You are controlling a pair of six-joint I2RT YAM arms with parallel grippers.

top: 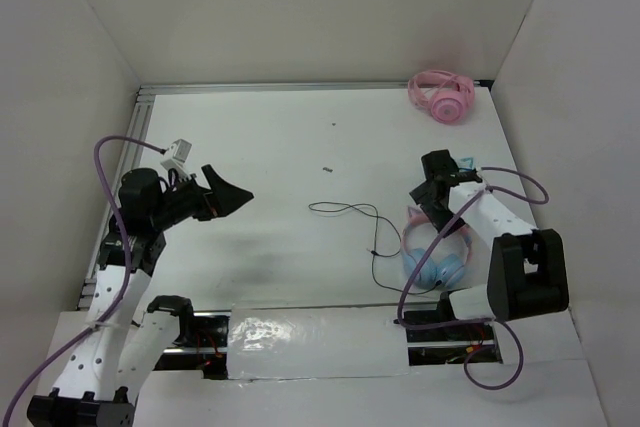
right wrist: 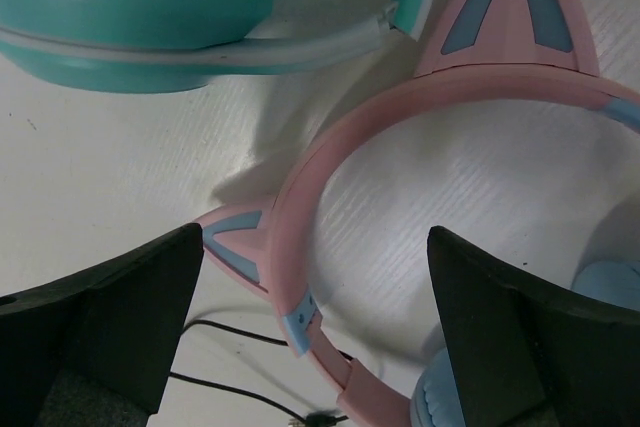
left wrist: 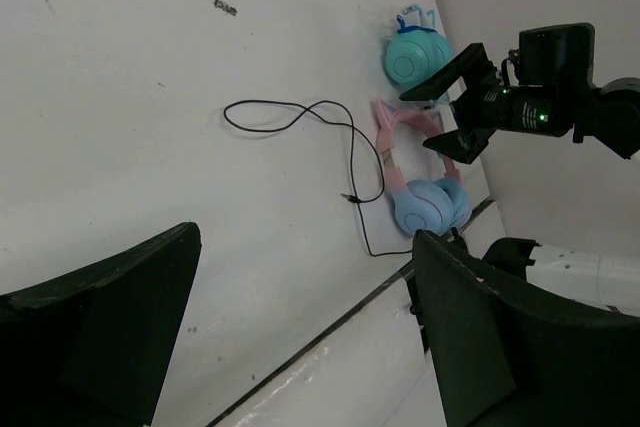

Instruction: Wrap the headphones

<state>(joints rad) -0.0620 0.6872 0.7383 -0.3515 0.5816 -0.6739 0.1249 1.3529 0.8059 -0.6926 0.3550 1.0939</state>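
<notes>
Two arms in motion over the table: the left gripper (top: 236, 197) hangs raised and level, its two dark fingers (left wrist: 100, 337) spread wide and aimed across at the right gripper (top: 424, 190). Behind it, the left arm (top: 110, 302) climbs from its base on a white link to a sharply bent elbow, with the wrist held out ahead of it. The right arm (top: 485, 212) folds over its own base, its white forearm sloping away and down to a gripper held low. That gripper's jaws also stand fully apart, with one finger (right wrist: 520, 347) at each side of the wrist view. Seen from the left wrist, a green light (left wrist: 541, 117) glows on the right wrist housing.
</notes>
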